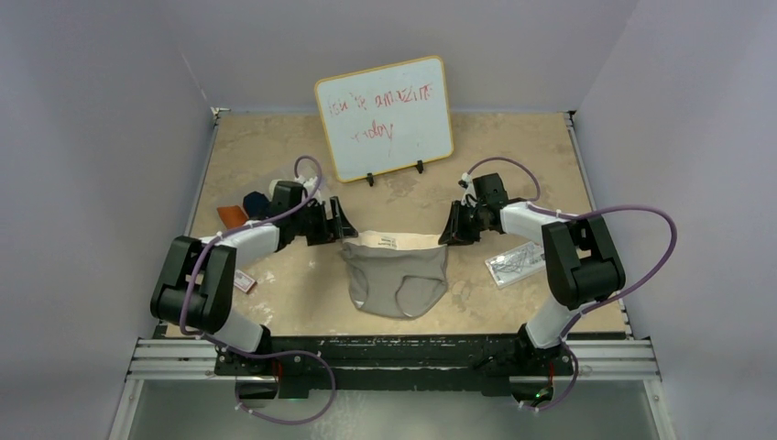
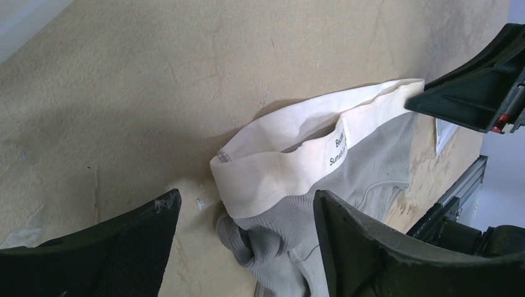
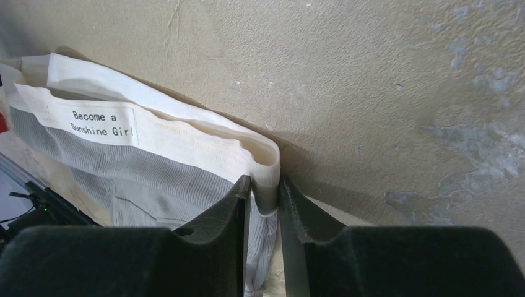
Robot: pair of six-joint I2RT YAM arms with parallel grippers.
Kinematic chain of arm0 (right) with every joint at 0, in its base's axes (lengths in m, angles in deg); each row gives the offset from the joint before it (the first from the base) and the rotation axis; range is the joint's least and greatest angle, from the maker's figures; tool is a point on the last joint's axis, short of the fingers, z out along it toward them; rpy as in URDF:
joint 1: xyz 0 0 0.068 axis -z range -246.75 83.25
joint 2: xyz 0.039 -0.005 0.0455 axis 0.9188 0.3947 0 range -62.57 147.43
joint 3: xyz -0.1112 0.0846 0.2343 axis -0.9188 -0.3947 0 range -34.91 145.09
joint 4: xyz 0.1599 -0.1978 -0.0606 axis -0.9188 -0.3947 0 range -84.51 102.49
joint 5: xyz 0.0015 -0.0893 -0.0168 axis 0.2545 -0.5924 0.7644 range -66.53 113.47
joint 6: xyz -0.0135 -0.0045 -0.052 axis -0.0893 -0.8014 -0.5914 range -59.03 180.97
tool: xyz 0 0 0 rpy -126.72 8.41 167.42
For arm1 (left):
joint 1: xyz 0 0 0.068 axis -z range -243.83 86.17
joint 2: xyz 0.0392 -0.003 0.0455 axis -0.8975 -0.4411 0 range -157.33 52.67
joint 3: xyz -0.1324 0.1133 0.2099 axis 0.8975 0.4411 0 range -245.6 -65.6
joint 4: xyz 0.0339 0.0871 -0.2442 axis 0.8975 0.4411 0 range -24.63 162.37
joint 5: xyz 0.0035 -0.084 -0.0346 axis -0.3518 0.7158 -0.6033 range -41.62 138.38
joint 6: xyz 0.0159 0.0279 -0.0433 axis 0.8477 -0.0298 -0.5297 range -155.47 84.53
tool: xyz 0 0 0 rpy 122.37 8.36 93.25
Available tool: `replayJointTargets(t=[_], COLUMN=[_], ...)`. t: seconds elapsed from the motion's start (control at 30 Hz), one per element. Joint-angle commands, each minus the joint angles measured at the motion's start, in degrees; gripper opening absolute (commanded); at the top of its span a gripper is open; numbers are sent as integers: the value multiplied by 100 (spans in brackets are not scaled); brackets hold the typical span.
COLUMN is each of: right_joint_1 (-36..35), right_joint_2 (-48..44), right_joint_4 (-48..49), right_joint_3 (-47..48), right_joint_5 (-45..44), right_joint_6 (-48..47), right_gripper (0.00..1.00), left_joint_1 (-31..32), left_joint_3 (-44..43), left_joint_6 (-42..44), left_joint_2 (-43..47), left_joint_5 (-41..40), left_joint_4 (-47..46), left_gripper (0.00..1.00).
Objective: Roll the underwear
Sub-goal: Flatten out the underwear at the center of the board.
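1. We find the underwear (image 1: 396, 280) flat before the whiteboard (image 1: 385, 117).
2. The right hand (image 3: 265, 201) pinches the waistband (image 3: 186, 145) at one end; the left hand (image 2: 246, 198), released, straddles the other.
3. We advise a matching left pinch before rolling.

One grey underwear (image 1: 396, 280), one orange (image 1: 232, 214), one navy (image 1: 254, 202), one cream (image 1: 272, 189); one whiteboard (image 1: 385, 117).
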Motion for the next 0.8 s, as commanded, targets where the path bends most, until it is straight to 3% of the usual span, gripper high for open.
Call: replayJointTargets(t=[0.0,0.23,0.43,0.77], right_joint_1=[-13,-5,-5,-8], right_joint_2=[-55,-117,-527,-3704], right_joint_4=[-115,-238,-259,695], right_joint_3=[156,260,380,-215], right_joint_5=[185,193,365,887], right_joint_6=[-104,-135,-289,-560], right_gripper=[25,19,3,0], left_joint_1=[-40,-40,-49,-40], left_joint_3=[-88,-301,-374,-821], left_joint_6=[209,327,238,488], left_joint_2=[-21,-556,-277,2859], left_joint_5=[523,983,465,-110], left_joint_4=[-235,-326,-310,1553], left_gripper=[72,43,0,0])
